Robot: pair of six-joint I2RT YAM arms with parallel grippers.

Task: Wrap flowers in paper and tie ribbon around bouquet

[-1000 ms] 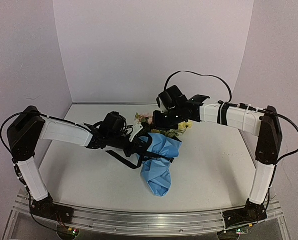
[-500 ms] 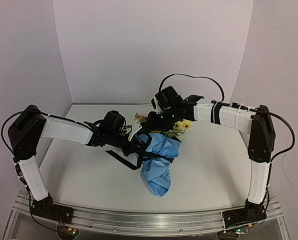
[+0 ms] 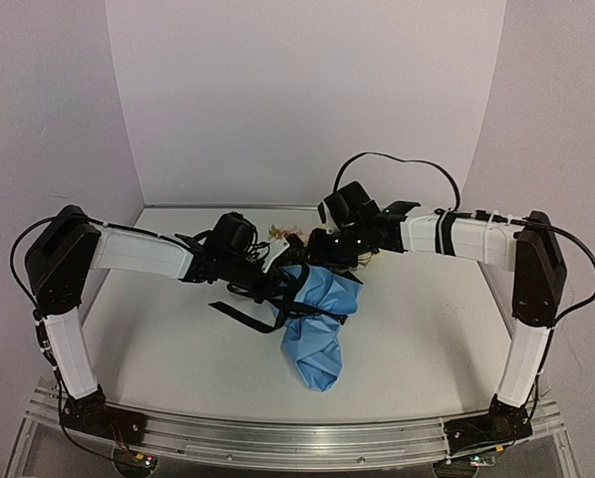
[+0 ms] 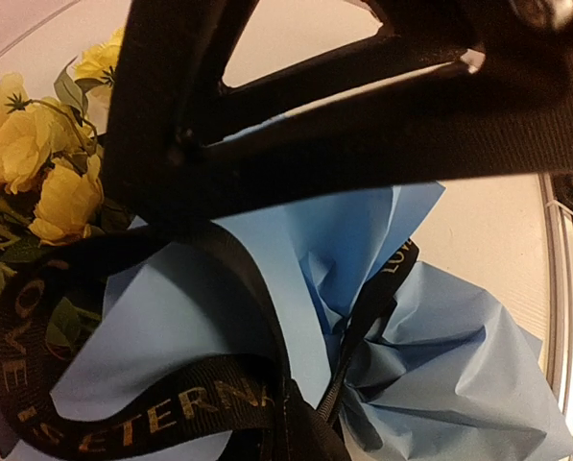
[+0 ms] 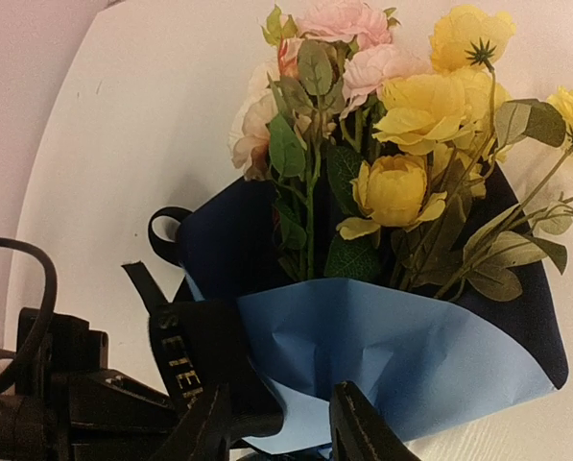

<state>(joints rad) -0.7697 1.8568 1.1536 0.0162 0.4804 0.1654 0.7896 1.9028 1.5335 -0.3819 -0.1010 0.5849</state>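
The bouquet [image 3: 322, 334] lies mid-table, its light blue paper [image 5: 401, 355] crumpled round the stems, navy inside. Yellow and pink flowers [image 5: 401, 106] stick out at the far end, mostly hidden under my right arm in the top view. The black ribbon [image 4: 152, 418] with gold lettering loops round the paper's waist, and one tail [image 3: 239, 315] trails on the table. My left gripper [image 3: 267, 285] is shut on the ribbon at the bouquet's left side. My right gripper [image 5: 278, 396] hovers over the cone's mouth, fingers [image 5: 355, 423] open with the paper's edge showing between them.
The white table [image 3: 148, 349] is boxed in by pale walls at the back and both sides. An aluminium rail [image 3: 297, 436] with the arm bases runs along the near edge. My left arm's black body [image 5: 65, 403] sits close beside my right fingers.
My right gripper has gone from shut to open and shifted slightly right. My left wrist has moved a little up and to the right, still holding the ribbon.
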